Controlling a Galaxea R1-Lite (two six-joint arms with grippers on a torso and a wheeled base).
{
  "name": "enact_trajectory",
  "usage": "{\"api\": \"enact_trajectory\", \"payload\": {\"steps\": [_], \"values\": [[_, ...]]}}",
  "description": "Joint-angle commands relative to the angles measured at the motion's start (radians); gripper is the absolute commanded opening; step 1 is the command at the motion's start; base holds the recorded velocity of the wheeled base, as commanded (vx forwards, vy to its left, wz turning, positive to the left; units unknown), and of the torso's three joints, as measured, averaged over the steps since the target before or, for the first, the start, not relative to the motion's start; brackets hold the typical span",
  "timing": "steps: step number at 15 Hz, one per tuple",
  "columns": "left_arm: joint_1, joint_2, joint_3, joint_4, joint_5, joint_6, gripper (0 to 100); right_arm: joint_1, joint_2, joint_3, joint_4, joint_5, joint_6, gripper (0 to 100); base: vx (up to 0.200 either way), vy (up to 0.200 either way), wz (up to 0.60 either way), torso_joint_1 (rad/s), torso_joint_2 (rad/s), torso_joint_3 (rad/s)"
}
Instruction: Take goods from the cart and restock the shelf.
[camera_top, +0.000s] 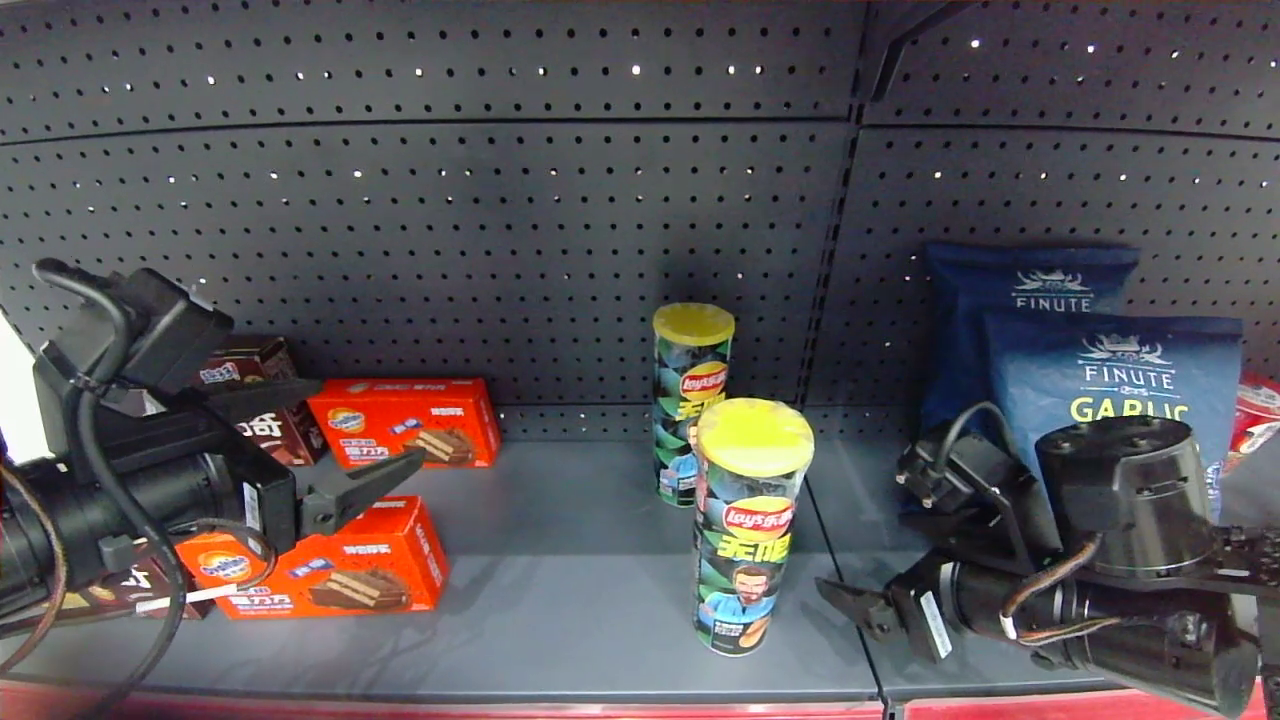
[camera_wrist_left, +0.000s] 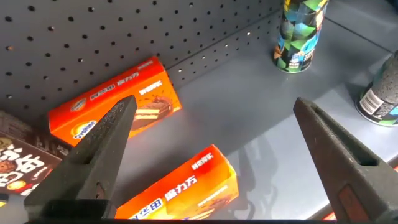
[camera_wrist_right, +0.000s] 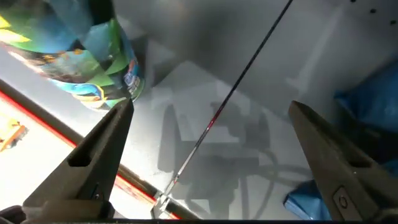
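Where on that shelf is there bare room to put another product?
The widest bare patch of shelf lies between the orange boxes and the two chip cans. A narrower strip runs between the cans and the blue bags, where the right gripper hovers. The left end is crowded with boxes.

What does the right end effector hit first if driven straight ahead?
Probably the front chip can, near its base; the right end effector points that way over bare shelf. Depth unclear; may just graze.
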Motion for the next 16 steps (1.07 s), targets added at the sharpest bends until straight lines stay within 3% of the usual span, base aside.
{"api": "enact_trajectory", "payload": {"steps": [1,16], "values": [[0.000,0.001,0.006,-0.001,0.000,0.000,100,-0.013,0.046,-0.032,-0.002,-0.002,-0.002,100,0.000,0.000,0.00,0.000,0.00,0.000],[0.000,0.006,0.026,-0.001,-0.002,-0.002,100,0.041,0.151,-0.122,-0.007,-0.002,0.000,100,0.000,0.000,0.00,0.000,0.00,0.000]]}}
